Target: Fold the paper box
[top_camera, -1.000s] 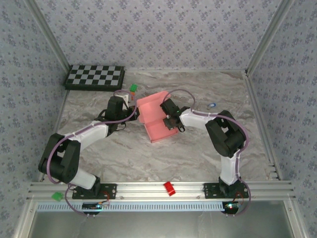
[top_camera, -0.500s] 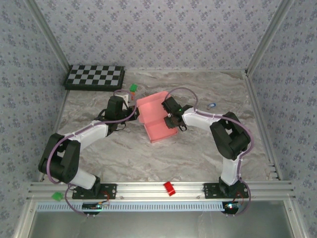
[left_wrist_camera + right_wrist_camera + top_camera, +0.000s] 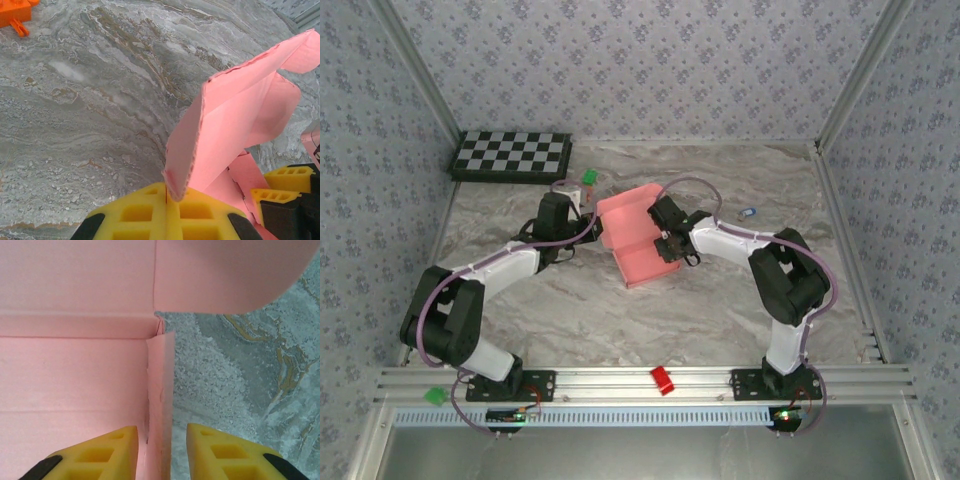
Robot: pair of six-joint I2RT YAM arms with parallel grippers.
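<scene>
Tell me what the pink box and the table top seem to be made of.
The paper box: thin matte card, it seems; its cut edge is slim and the flap curves.
The table: grey veined marble look; stone or printed sheet, I cannot tell.

Black-and-white arms [image 3: 505, 265] (purple cables [image 3: 688, 181]) carry yellow fingers [image 3: 100, 455].

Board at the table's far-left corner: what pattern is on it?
A black-and-white checkerboard, clearest in the top external view.
</scene>
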